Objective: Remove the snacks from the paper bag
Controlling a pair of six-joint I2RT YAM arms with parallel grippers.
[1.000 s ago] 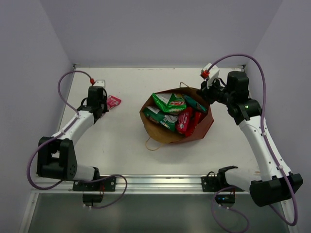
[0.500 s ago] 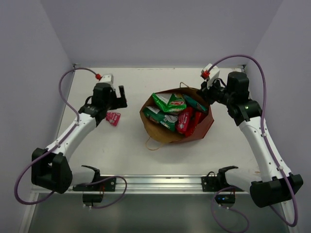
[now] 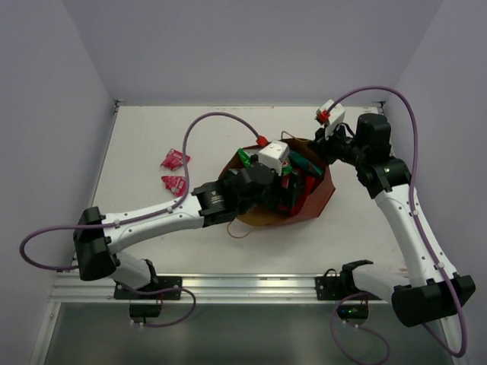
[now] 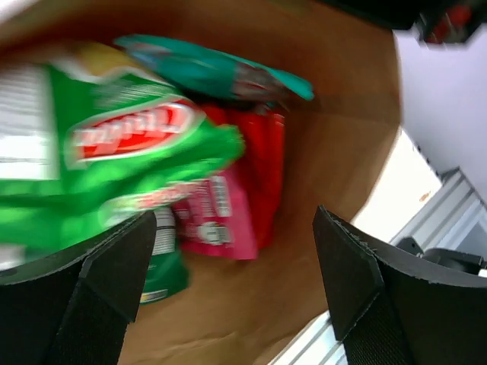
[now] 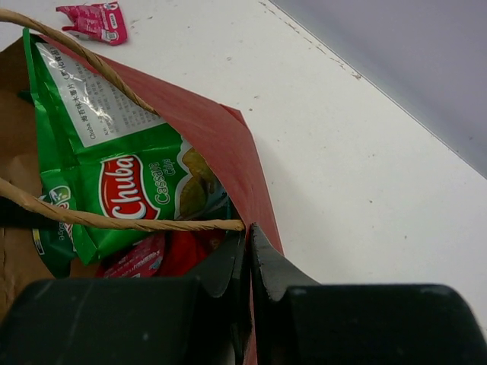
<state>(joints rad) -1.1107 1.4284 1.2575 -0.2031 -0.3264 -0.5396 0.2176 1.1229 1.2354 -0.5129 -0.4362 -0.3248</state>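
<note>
The snacks (image 5: pixel 137 194) are packed inside the paper bag (image 3: pixel 316 199), centre frame. Nearest, a pink sachet (image 4: pixel 209 217), judged light and slippery, is framed by the wide jaws of the left gripper (image 4: pixel 236 220); its edge should be pinched. Farther, the bag rim is clamped by the right gripper (image 5: pixel 247 242).

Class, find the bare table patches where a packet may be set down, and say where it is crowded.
Bare: the far strip of table between back wall and paper bag; the near patch between bag and right arm. Crowded: inside the bag, around the left claw; beside the sachets.
</note>
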